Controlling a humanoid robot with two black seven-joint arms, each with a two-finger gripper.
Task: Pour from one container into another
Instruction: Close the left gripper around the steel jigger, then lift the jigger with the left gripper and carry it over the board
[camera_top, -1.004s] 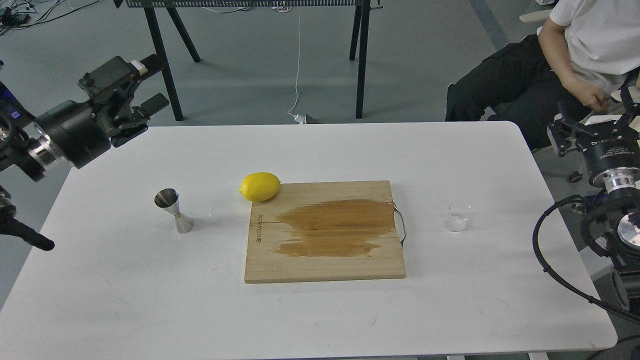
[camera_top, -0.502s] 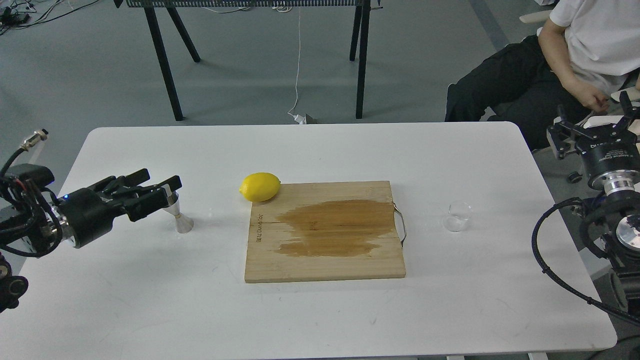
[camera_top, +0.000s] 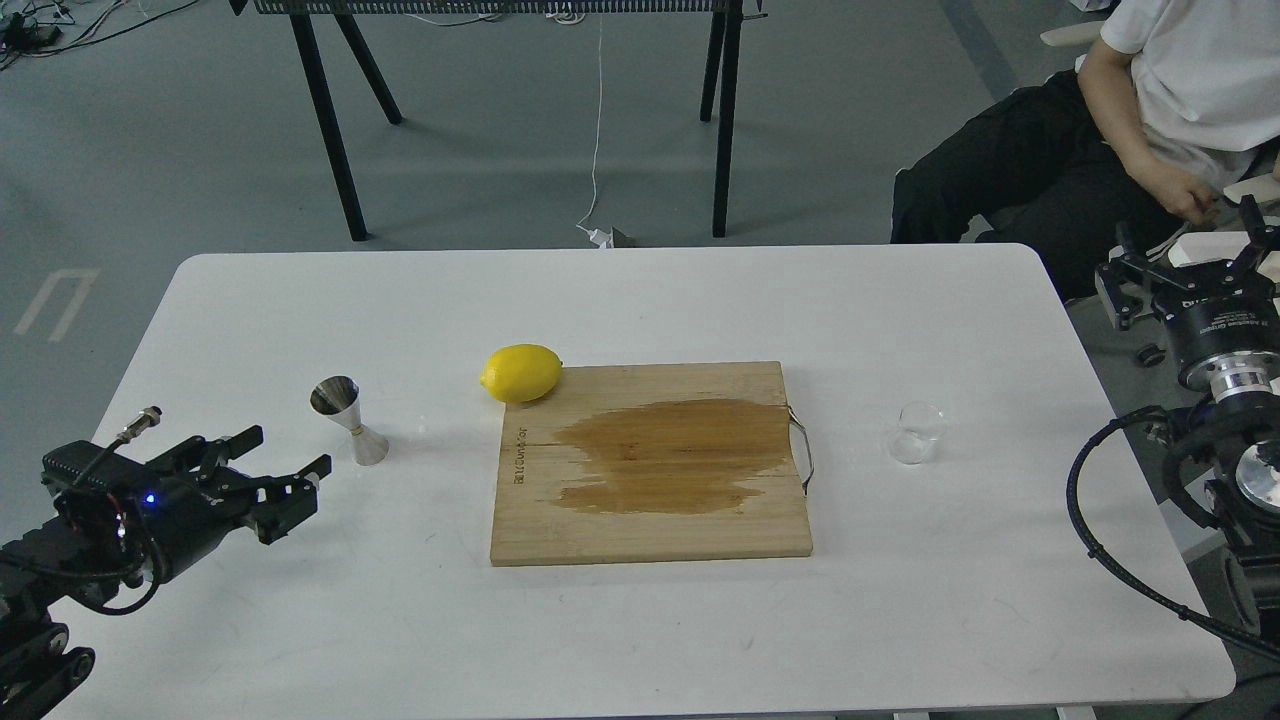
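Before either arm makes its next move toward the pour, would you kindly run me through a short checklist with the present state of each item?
1. Clear cup upright on the table, right of the cutting board: ok.
2. Jigger upright, open end up: ok.
3. Left gripper open and empty, near the jigger but not touching it: ok.
4. Right gripper open or shut: open.
5. Cup in a gripper's grasp: not ok, nothing is held.
6. Liquid in the cup: cannot tell.
7. Lemon clear of both containers: ok.
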